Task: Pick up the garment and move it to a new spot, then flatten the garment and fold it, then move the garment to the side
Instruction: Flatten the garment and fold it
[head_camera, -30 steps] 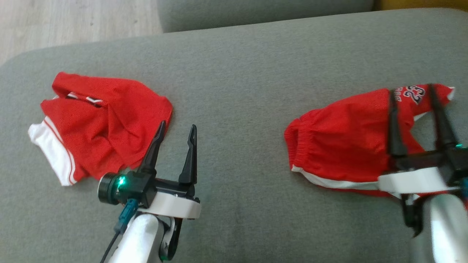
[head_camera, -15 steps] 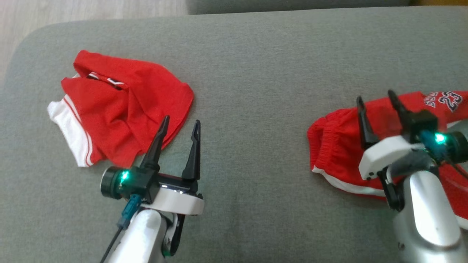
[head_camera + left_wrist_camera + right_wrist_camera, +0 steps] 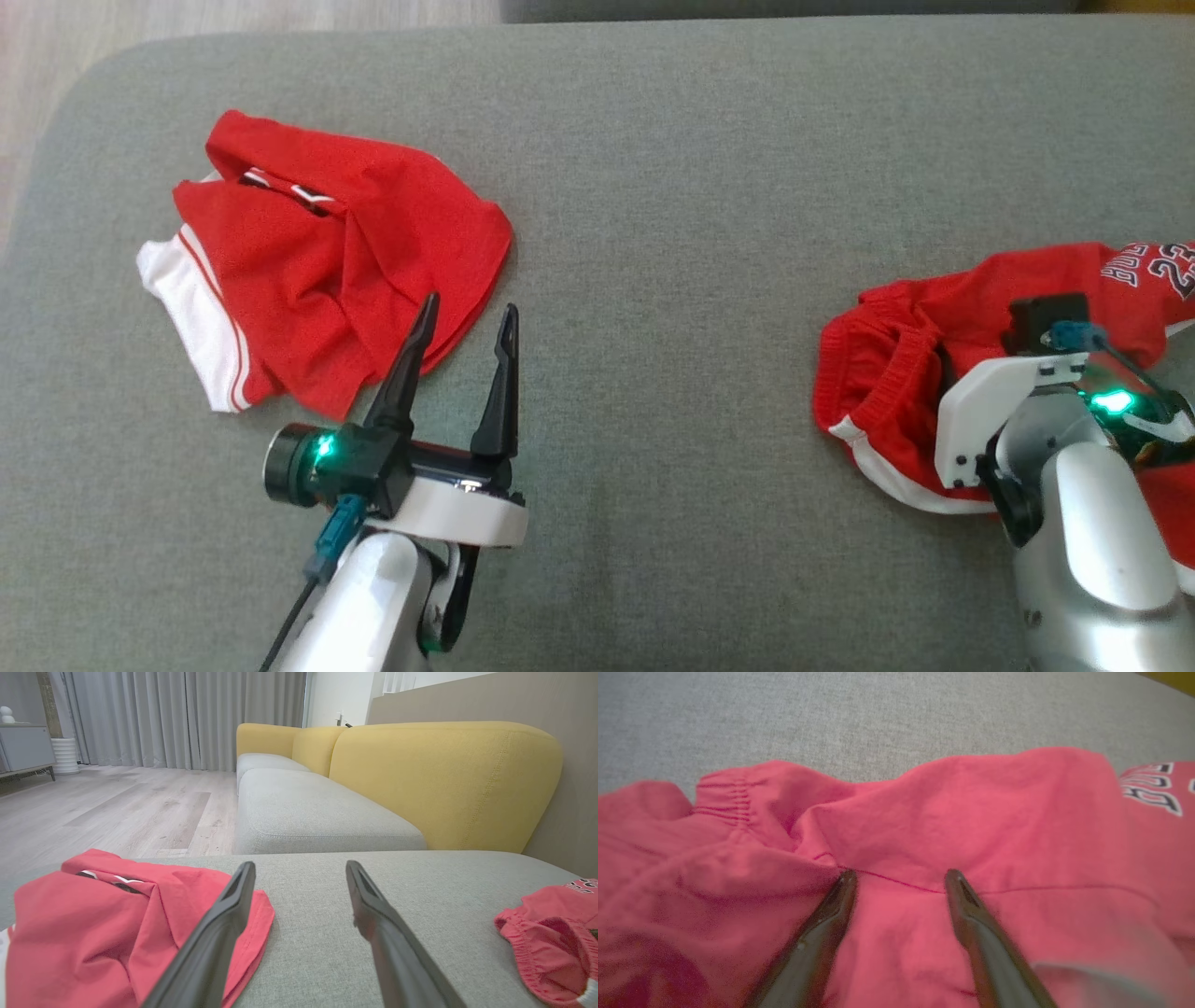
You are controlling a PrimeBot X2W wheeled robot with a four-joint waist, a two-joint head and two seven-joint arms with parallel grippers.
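The right gripper (image 3: 901, 873) had its jaws spread wide and empty, tips down at a seam of the shorts (image 3: 887, 373) at the right edge of the frame. A sound pick probably meant pressing in and pinching a thick fold near the waistband before lifting. The left gripper (image 3: 470, 308), jaws likewise open and empty, hung at lower left just beside the jersey (image 3: 327, 252). The bare cushion (image 3: 700, 187) in the middle offered room, and its rounded edge lay at upper left.
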